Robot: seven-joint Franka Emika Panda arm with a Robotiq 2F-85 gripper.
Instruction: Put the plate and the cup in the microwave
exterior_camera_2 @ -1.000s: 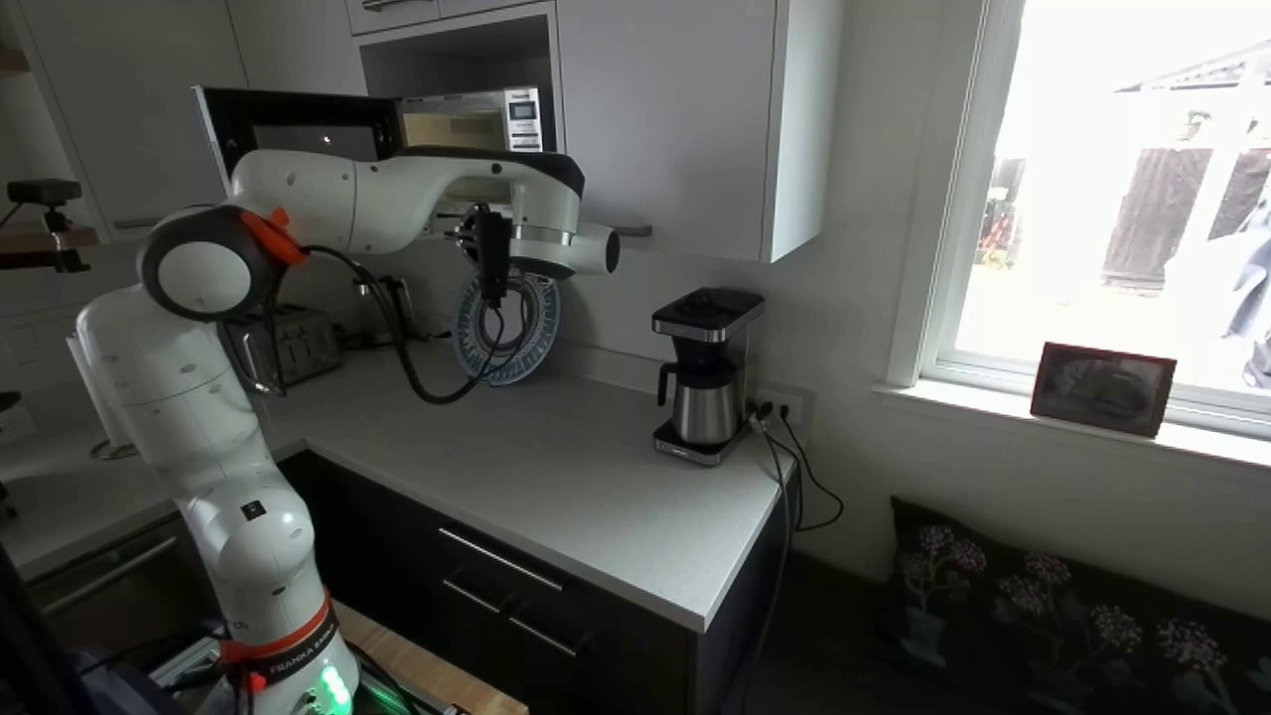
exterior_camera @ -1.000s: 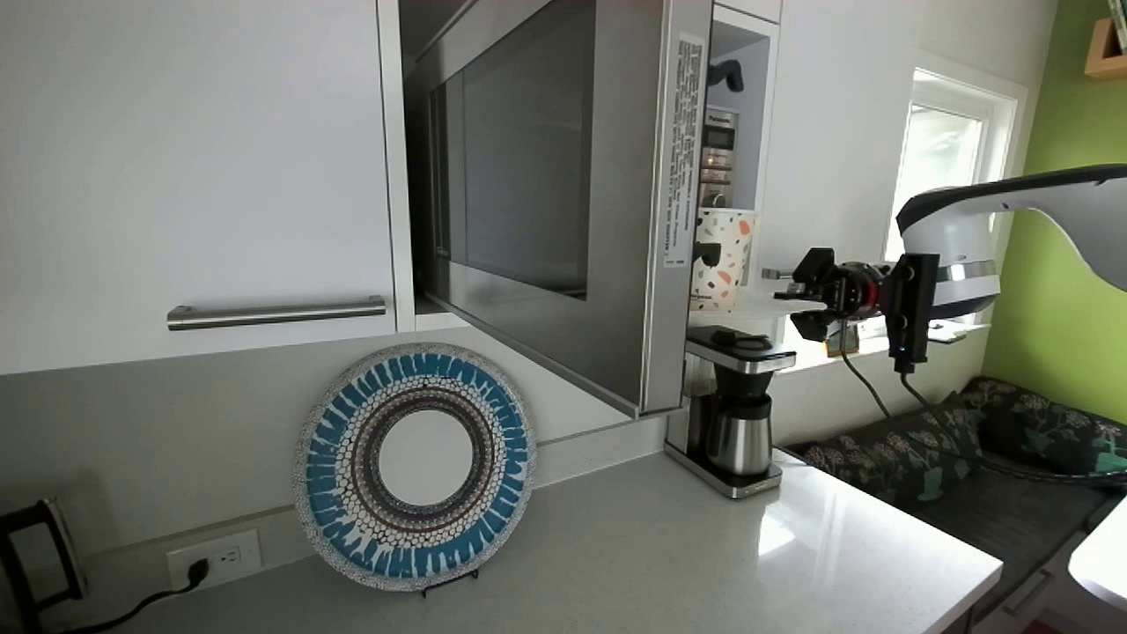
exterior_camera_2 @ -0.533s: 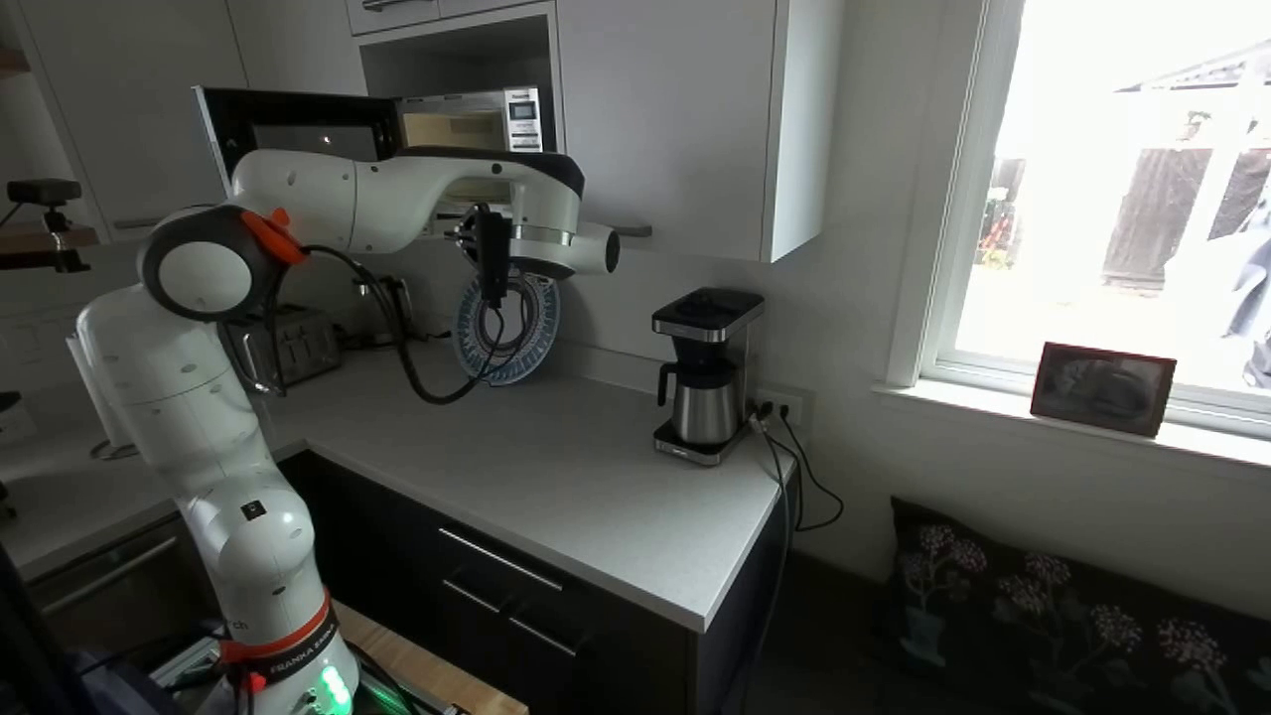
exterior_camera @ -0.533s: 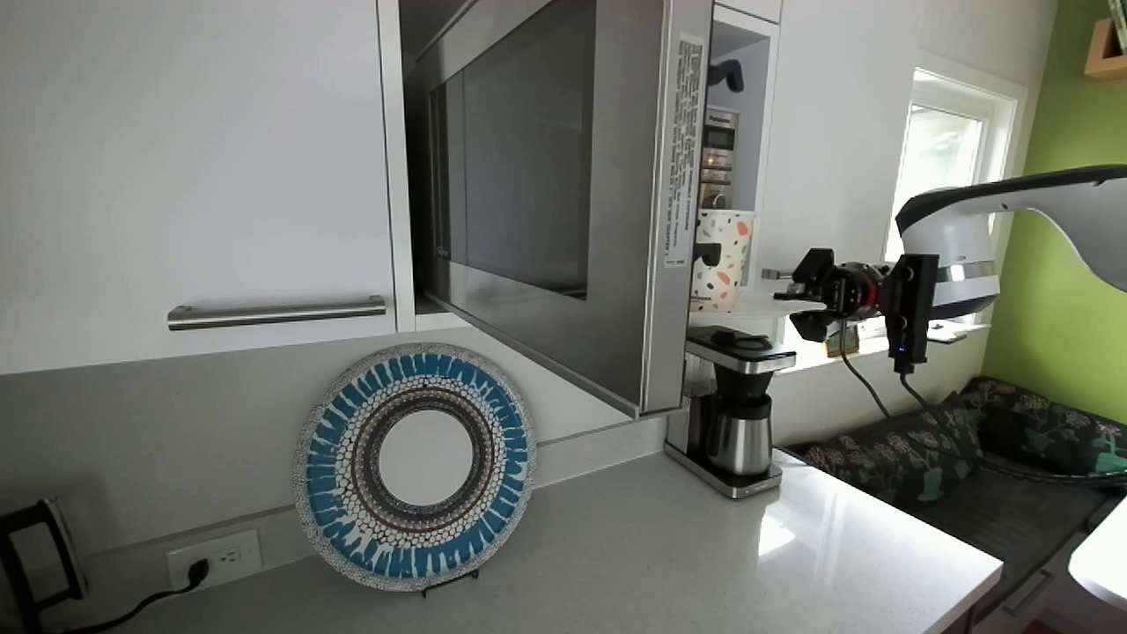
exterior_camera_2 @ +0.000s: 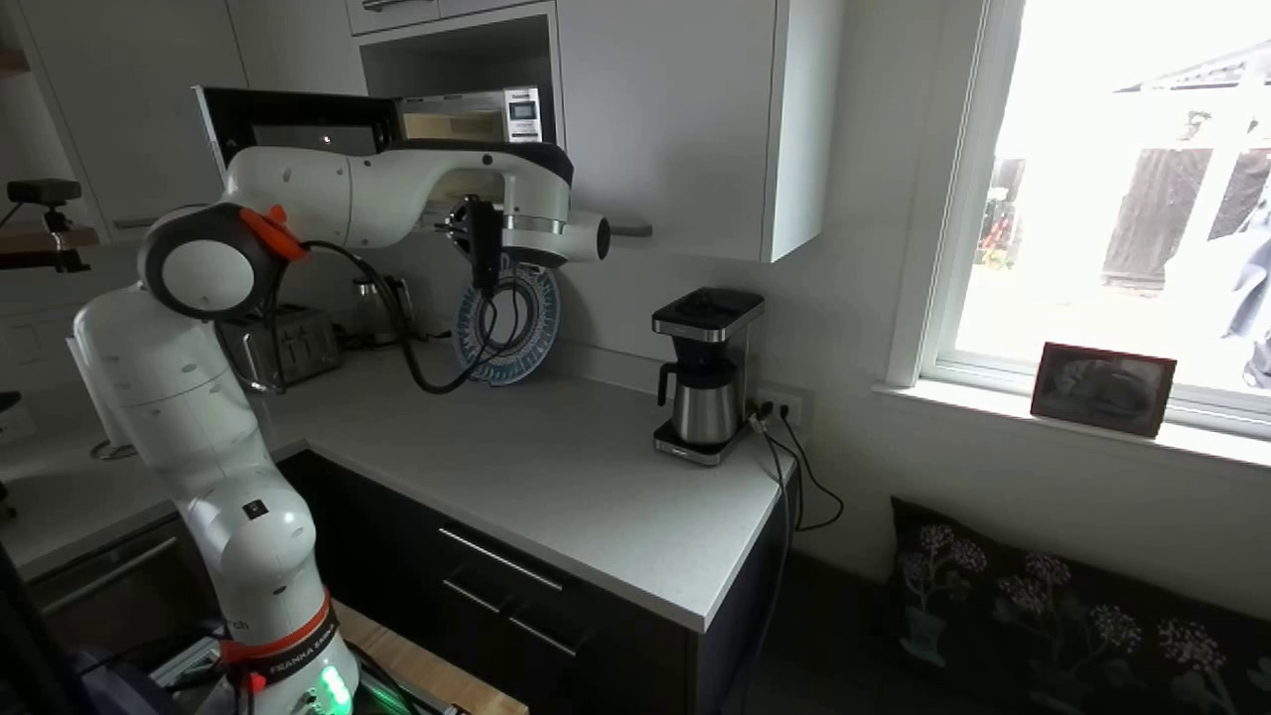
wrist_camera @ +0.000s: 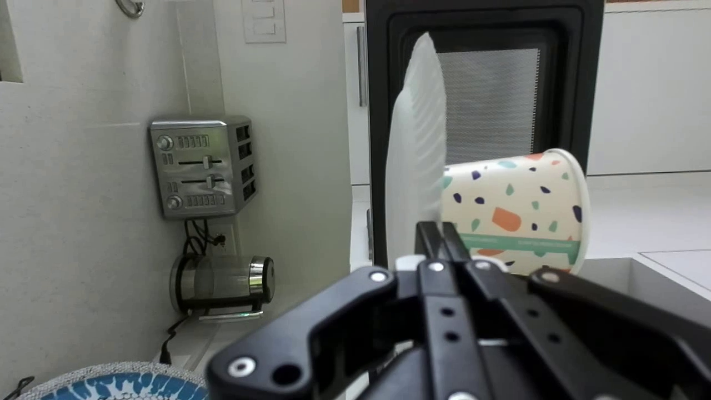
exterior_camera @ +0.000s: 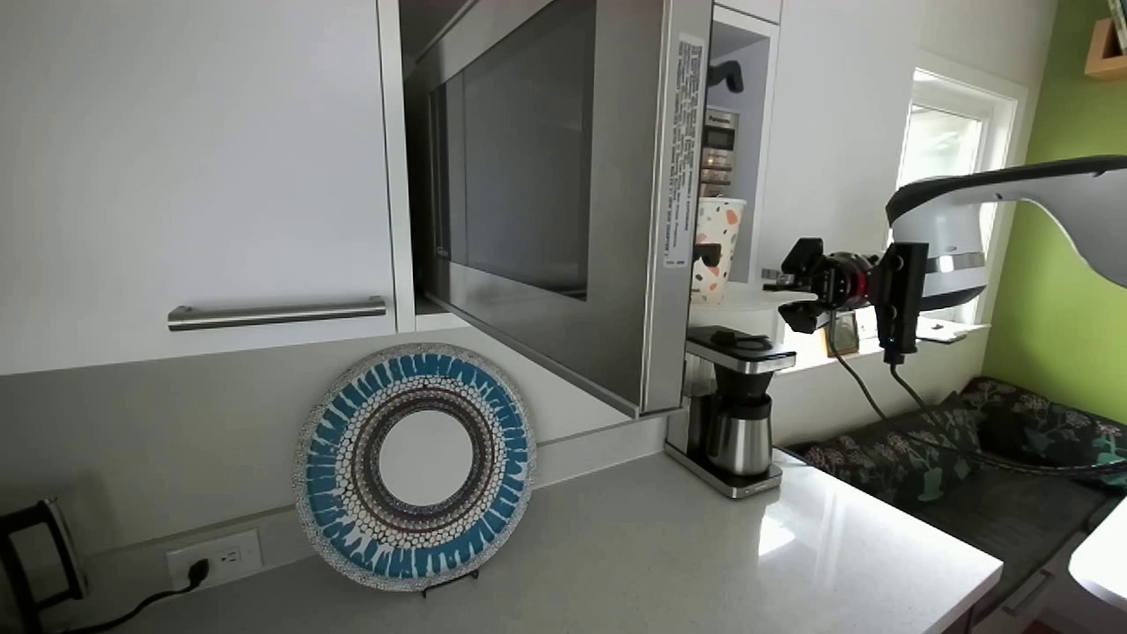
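Observation:
My gripper is shut on the rim of a white plate, seen edge-on in the wrist view. The plate also shows in an exterior view, held about level. The cup is white with coloured flecks and stands upright on the plate; it also shows in an exterior view, partly behind the microwave door. The silver microwave stands in a cabinet niche with its door wide open. The gripper holds plate and cup in front of it. In an exterior view the arm hides the plate and cup.
A coffee maker stands on the counter below the held plate. A large blue patterned plate stands upright against the wall. A toaster and kettle are further along. A cabinet is beside the niche.
In both exterior views the gripper has moved a little up and to the left. In the exterior view that shows them, the plate and cup moved with it. The microwave door has not moved.

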